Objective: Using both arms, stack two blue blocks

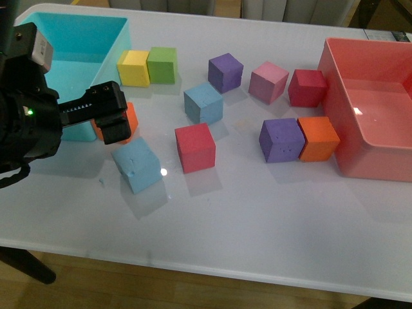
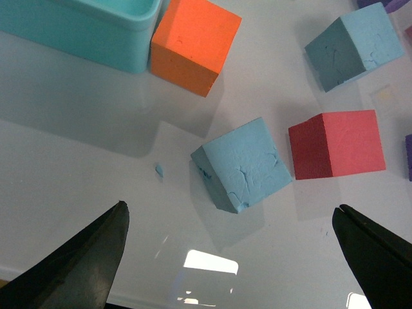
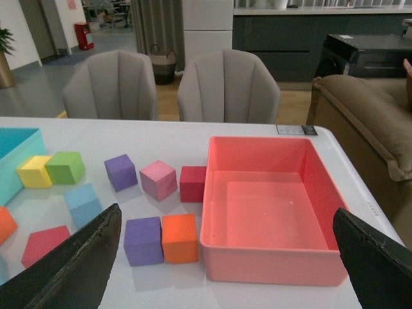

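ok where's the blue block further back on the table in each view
Front view: the blue block sits mid-table, just behind the bright red block.
Left wrist view: the blue block lies just beyond the bright red block.
Right wrist view: blue block between bright red block and green block.
Shared landmark: the bright red block.

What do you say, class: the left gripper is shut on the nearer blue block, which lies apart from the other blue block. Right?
The left gripper is open, not shut on the nearer blue block: the left wrist view shows its fingers spread wide, touching nothing. That block does lie apart from the other blue block.
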Robot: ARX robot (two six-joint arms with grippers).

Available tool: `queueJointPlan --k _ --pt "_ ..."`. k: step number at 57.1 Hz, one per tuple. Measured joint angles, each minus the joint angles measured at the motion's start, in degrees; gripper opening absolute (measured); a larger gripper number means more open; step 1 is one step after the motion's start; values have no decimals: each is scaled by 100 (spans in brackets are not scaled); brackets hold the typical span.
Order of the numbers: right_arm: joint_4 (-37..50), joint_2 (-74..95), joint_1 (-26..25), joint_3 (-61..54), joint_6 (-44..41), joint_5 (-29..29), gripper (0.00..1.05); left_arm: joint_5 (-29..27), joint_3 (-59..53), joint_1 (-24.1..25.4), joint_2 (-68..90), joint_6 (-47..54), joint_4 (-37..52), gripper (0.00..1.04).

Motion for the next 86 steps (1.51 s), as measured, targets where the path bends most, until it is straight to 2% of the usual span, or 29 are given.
queueJointPlan --k 17,18,36,86 --pt "0 0 0 0 0 2 96 -195 715 -227 883 323 -319 96" --pt "0 0 0 0 0 2 96 -256 1054 -326 1213 417 -422 96" --pt "0 0 0 0 0 2 96 -540 1969 -409 1843 286 -962 96" --pt "0 0 0 0 0 2 96 -675 2618 -492 2747 -192 -1331 96"
